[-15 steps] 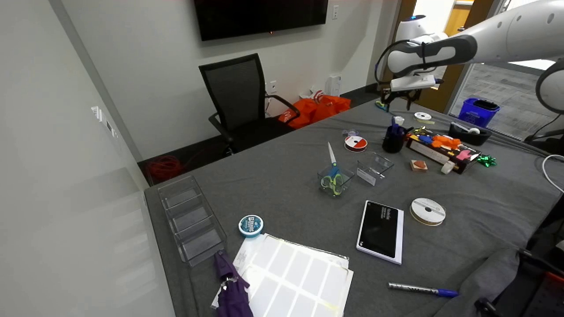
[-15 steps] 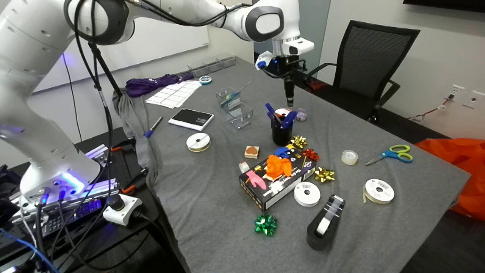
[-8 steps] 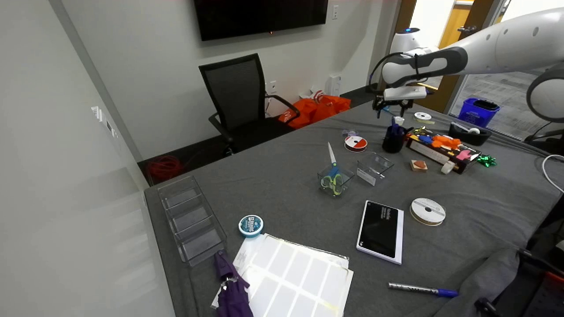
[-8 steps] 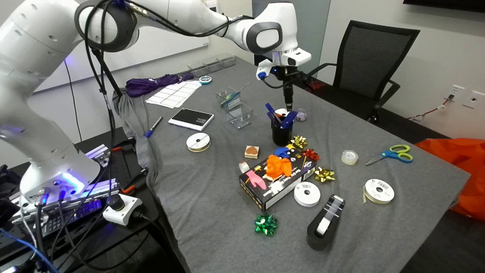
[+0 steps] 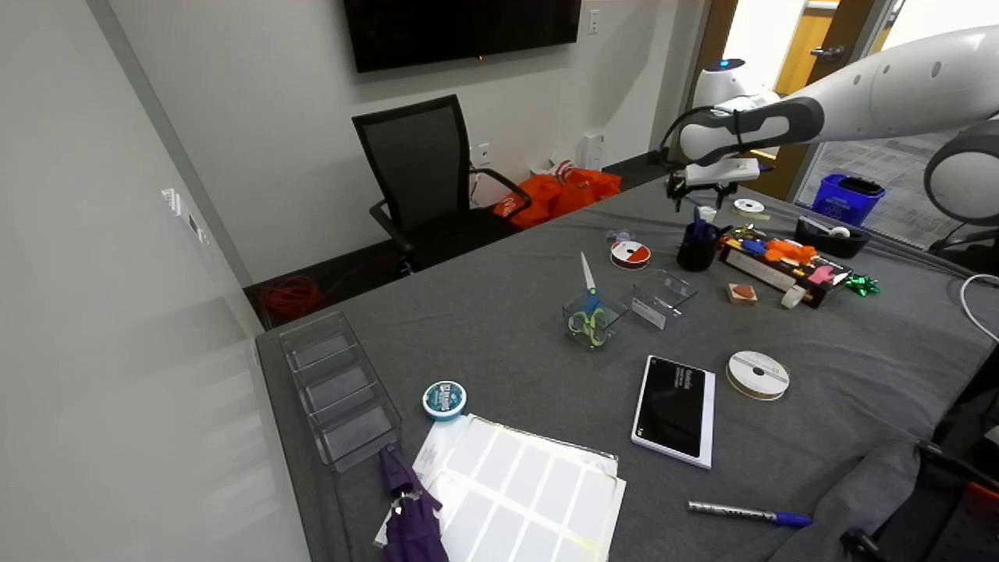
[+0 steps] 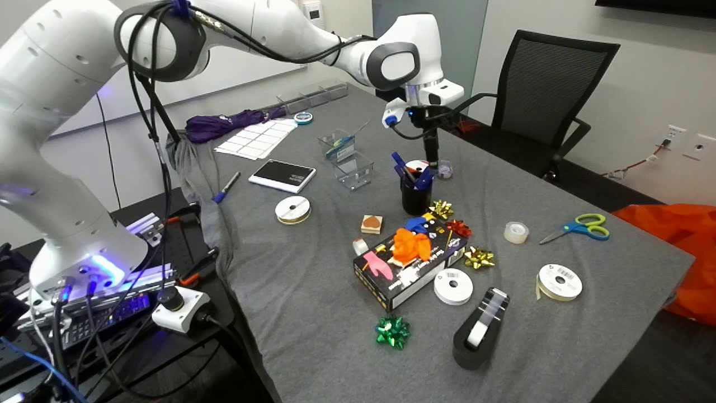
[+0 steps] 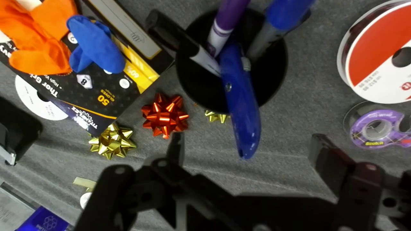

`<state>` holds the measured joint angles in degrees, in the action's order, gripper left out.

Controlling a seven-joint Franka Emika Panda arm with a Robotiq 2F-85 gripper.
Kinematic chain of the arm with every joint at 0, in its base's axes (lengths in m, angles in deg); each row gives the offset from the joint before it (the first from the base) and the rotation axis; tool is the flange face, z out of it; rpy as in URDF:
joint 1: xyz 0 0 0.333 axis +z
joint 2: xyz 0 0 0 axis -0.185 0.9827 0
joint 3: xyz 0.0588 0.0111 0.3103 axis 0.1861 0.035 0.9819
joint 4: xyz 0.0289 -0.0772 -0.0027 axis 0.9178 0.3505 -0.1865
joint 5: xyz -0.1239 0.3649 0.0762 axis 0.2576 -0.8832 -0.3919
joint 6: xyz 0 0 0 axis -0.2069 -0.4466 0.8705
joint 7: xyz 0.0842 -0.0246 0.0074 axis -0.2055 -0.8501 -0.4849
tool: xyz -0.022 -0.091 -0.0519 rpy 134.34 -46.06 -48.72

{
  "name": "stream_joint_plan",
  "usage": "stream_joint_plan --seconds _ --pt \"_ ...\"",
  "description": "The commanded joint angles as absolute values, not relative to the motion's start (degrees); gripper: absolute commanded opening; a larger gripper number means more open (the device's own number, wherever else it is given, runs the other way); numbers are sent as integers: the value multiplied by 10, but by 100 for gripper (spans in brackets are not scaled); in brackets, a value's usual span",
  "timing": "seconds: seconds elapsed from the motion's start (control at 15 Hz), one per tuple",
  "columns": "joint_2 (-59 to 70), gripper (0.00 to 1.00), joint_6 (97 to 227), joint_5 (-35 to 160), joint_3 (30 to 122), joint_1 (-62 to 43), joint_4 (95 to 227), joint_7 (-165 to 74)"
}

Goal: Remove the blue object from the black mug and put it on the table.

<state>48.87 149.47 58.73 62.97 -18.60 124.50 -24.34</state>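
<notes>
The black mug (image 7: 200, 91) stands upright on the dark grey table (image 6: 313, 330); it also shows in both exterior views (image 5: 695, 254) (image 6: 415, 201). The blue object (image 7: 242, 106), a glossy stick with a rounded end, leans out over the mug's rim in the wrist view; it also shows in an exterior view (image 6: 424, 177). The mug also holds a blue-capped marker (image 7: 287, 14), a purple marker (image 7: 229, 16) and a black-capped one (image 7: 173, 33). My gripper (image 7: 248, 144) is open and empty. In the wrist view the blue object's free end lies between its fingertips, apart from both.
Around the mug are a black glove box (image 6: 403, 280) with gloves, shiny bows (image 7: 165, 116), a red-white ribbon spool (image 7: 379, 51) and a purple tape roll (image 7: 374, 128). Clear plastic trays (image 6: 353, 170) and a tablet-like box (image 6: 283, 175) lie farther off.
My gripper has come down toward the table beside and above the mug, with a slight sideways shift. It stays open. The mug and the other things have not moved.
</notes>
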Motion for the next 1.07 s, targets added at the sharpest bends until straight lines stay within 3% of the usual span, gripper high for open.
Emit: stream_joint_plan --seconds 0.0,0.4,0.6,1.0 --pt "507 100 1507 598 619 -187 1233 -241" --pt "513 100 1525 605 614 -180 1248 -242" --pt "509 68 1529 605 616 -179 1257 -248" --pt "501 23 1534 602 620 -178 1268 -261"
